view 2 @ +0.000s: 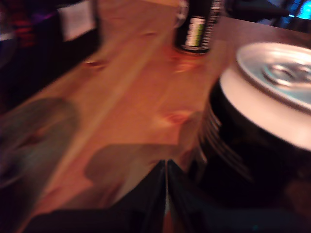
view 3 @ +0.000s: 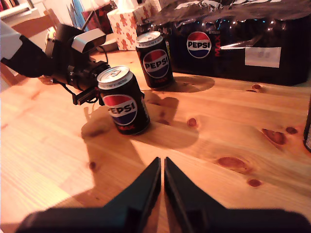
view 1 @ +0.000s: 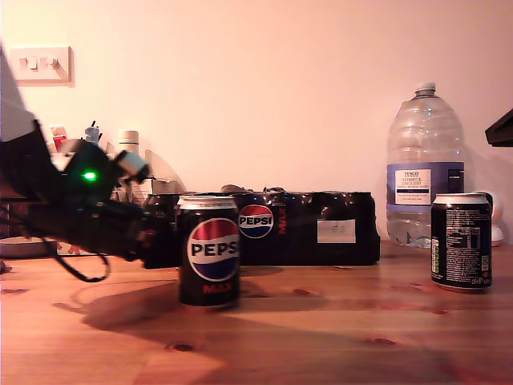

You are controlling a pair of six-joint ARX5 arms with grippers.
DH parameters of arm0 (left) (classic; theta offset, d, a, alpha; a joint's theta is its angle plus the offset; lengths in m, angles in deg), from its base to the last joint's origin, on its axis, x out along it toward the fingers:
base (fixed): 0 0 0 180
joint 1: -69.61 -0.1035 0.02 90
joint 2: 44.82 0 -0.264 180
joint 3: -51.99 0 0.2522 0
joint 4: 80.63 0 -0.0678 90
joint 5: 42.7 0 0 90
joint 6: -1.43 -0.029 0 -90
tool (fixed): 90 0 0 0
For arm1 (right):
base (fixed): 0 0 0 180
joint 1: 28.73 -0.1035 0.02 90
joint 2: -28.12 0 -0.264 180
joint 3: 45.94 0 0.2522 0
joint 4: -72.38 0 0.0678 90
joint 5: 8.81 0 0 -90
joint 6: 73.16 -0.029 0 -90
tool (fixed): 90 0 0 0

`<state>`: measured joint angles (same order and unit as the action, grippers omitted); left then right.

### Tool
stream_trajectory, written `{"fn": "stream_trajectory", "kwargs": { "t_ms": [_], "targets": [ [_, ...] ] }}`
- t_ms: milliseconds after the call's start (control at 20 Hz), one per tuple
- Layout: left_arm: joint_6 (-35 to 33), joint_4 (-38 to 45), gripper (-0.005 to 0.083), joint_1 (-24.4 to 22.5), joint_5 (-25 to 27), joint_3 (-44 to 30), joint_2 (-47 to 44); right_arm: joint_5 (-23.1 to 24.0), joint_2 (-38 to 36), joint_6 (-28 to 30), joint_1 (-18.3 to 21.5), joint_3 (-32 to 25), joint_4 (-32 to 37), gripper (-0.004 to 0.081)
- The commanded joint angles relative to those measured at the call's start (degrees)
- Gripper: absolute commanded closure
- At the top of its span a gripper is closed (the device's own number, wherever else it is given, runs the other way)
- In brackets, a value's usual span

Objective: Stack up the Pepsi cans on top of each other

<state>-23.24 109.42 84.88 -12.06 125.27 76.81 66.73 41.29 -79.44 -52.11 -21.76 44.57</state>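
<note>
A black Pepsi can stands upright mid-table, logo facing the exterior camera; it also shows as the near can and fills the blurred first wrist view. My first gripper is shut and empty, low over the wood just beside this can on the exterior view's left. A second can stands behind it by the multipack. A third can stands apart at the exterior view's right, text side showing. My second gripper is shut, holding nothing, well short of the cans.
A wide black shrink-wrapped Pepsi multipack lies along the back. A tall clear water bottle stands behind the third can. Small clutter and a gingerbread-print box sit at the back on the exterior view's left. A dark object juts in at its right edge.
</note>
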Motion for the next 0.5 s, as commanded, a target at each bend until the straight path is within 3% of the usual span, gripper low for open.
{"fn": "stream_trajectory", "kwargs": {
  "t_ms": [0,450],
  "targets": [
    [-0.22,0.04,0.0795,0.5,-0.15,-1.66,0.02,0.04,0.55,0.72,-0.24,0.31,-0.17,0.0782],
    [0.9,4.94,0.0795,2.67,2.45,-11.17,-7.85,0.04,0.55,0.72,-0.24,0.31,-0.22,0.0782]
  ]
}}
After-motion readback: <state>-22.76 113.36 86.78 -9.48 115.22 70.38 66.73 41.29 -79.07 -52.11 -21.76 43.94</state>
